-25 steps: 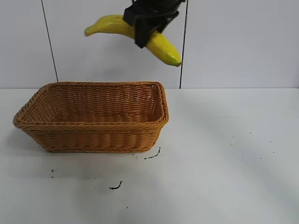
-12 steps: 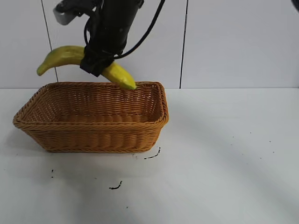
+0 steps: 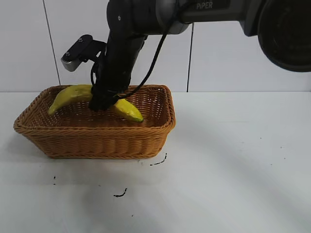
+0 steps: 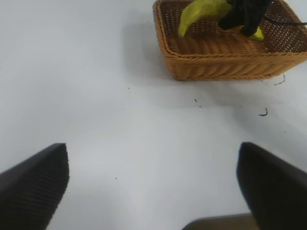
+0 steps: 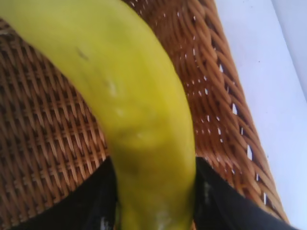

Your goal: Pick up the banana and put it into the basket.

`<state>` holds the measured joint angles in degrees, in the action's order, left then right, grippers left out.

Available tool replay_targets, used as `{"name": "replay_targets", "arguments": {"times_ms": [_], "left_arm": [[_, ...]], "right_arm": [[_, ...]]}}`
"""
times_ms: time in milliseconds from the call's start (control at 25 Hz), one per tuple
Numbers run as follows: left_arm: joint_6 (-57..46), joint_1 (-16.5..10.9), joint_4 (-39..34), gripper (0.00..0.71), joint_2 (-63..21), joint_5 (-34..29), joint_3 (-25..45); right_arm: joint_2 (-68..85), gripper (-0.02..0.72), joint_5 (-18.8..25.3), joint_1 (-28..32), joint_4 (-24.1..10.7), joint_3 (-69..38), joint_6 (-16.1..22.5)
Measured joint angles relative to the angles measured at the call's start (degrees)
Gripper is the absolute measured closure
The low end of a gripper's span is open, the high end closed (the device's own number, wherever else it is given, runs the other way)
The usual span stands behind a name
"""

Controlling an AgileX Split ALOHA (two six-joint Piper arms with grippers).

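Note:
The yellow banana [image 3: 73, 95] lies low inside the tan wicker basket [image 3: 97, 138] at the table's left. My right gripper [image 3: 103, 103] reaches down into the basket and is shut on the banana's middle; the black fingers [image 5: 91, 201] press both sides of the banana [image 5: 129, 110] just above the woven floor [image 5: 43, 143]. My left gripper [image 4: 153, 191] is open and empty over the bare table, well away from the basket [image 4: 225, 67]; the banana [image 4: 201, 12] and the right arm show in that view too.
The white table [image 3: 233, 165] has a few small dark marks [image 3: 120, 194] in front of the basket. A white panelled wall stands behind. The right arm's black links stretch in from the upper right.
My right gripper has carried the banana leftward and down, from high above the basket's right end to inside the basket.

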<state>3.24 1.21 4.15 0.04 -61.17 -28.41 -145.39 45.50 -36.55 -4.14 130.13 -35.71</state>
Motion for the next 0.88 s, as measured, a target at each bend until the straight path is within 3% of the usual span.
{"name": "replay_targets", "arguments": {"times_ms": [160,200,280,400,880], "left_arm": [[0.0,0.0,0.0,0.020,0.0,0.0,0.0],[0.0,0.0,0.0,0.020,0.0,0.0,0.0],[0.0,0.0,0.0,0.020,0.0,0.0,0.0],[0.0,0.0,0.0,0.020,0.0,0.0,0.0],[0.0,0.0,0.0,0.020,0.0,0.0,0.0]], "right_arm": [[0.0,0.377,0.1,0.0,0.0,0.0,0.6],[0.0,0.324,0.1,0.0,0.0,0.0,1.1],[0.0,0.147,0.0,0.0,0.0,0.0,2.7],[0.2,0.041,0.9,0.0,0.1,0.0,5.9],[10.1,0.012,9.9,0.3,-0.6,0.9,16.3]]}}
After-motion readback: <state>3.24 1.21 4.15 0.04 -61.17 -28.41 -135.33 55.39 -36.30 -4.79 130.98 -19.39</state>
